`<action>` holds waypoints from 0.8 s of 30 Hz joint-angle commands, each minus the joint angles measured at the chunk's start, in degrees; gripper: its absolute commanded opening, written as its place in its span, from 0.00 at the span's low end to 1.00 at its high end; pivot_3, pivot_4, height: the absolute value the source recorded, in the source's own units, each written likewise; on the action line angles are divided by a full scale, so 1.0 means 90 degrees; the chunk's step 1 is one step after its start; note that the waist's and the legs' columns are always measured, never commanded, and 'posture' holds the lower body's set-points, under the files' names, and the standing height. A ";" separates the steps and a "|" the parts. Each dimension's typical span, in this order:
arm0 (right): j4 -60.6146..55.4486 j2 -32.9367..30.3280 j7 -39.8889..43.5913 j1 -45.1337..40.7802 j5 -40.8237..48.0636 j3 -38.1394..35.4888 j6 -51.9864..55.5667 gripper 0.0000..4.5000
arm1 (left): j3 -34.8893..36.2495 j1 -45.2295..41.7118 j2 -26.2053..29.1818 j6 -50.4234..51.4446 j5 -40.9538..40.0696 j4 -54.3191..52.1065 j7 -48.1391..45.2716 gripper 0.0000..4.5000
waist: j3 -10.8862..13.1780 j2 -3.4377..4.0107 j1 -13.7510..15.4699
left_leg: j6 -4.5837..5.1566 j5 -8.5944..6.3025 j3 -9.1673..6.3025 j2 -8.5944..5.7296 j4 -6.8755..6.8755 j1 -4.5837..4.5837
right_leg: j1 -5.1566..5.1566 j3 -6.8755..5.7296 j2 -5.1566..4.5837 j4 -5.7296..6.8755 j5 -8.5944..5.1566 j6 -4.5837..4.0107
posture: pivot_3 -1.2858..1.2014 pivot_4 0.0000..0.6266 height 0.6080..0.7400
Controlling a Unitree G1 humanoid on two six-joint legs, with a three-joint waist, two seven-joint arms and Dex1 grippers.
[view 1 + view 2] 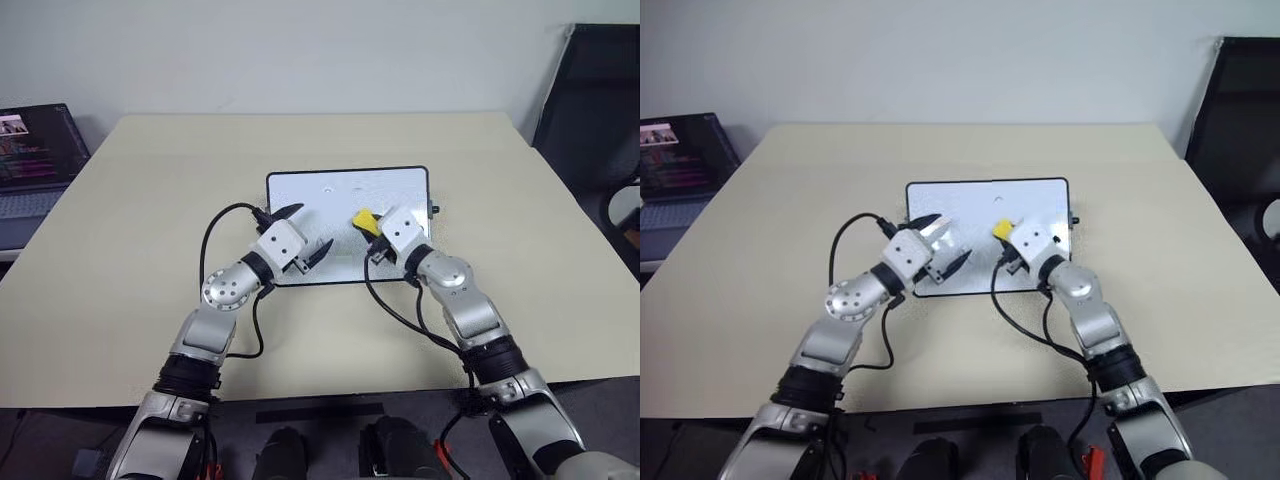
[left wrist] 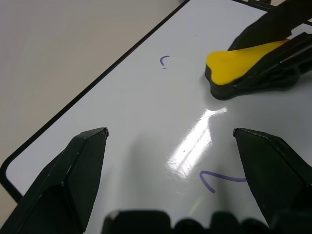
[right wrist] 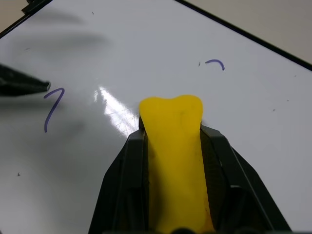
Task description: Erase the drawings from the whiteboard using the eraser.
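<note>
1. Whiteboard: a rectangular glossy white board with a thin black frame and rounded corners [image 1: 347, 184] lies flat on the pale beige table [image 1: 140, 220], at the centre of the head-camera frame, with a small black knob on its right short side
2. Right gripper [image 1: 372, 232], white-bodied with two black fingers, sits at centre right of the head view over the board's right half; its jaws are clamped tight on the small bright yellow eraser block with a black underside [image 3: 173, 146], which juts out past the fingertips
3. In the left wrist view the eraser's front end appears to rest on the white surface at upper right; real contact is hard to confirm
4. Left gripper [image 1: 305, 232] sits just left of centre over the board's lower left part; its black fingers [image 2: 73, 175] stand wide apart with nothing between them
5. Drawings: a small curved purple marker mark [image 3: 215, 63] lies ahead of the eraser, apart from it; a longer hooked purple stroke [image 3: 52, 108] lies off to the eraser's side, close to one left fingertip
6. Dark-screened laptop [image 1: 35, 150] sits at the far left edge of the frame, well apart from the board
</note>
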 commanded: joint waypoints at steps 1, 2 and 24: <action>0.0215 0.0113 -0.0349 -0.0467 0.0084 -0.0323 -0.0332 0.24 | 0.0072 -0.0146 0.0023 -0.0164 -0.0051 -0.0072 -0.0024 1.00 | 0.0000 0.0000 0.0010 | 0.0000 0.0000 -0.0001 0.0000 -0.0002 -0.0002 | -0.0001 -0.0002 0.0000 -0.0001 0.0000 0.0000 | 0.52 0.24 1.00; 0.0318 0.0184 -0.0408 -0.0598 0.0104 -0.0342 -0.0455 0.24 | 0.0080 -0.0137 0.0030 -0.0165 -0.0052 -0.0075 -0.0033 1.00 | 0.0000 0.0000 0.0011 | 0.0000 0.0000 -0.0001 0.0000 -0.0009 -0.0006 | -0.0006 -0.0001 0.0001 -0.0006 -0.0001 -0.0002 | 0.52 0.24 1.00; -0.0112 -0.0189 -0.0049 0.0376 -0.0080 -0.0156 0.0431 0.24 | 0.0171 0.0055 0.0043 -0.0012 -0.0017 -0.0345 0.0002 1.00 | -0.0003 -0.0002 0.0043 | 0.0006 0.0004 -0.0016 0.0002 -0.0005 -0.0081 | -0.0071 0.0003 0.0000 0.0000 0.0001 -0.0008 | 0.52 0.24 1.00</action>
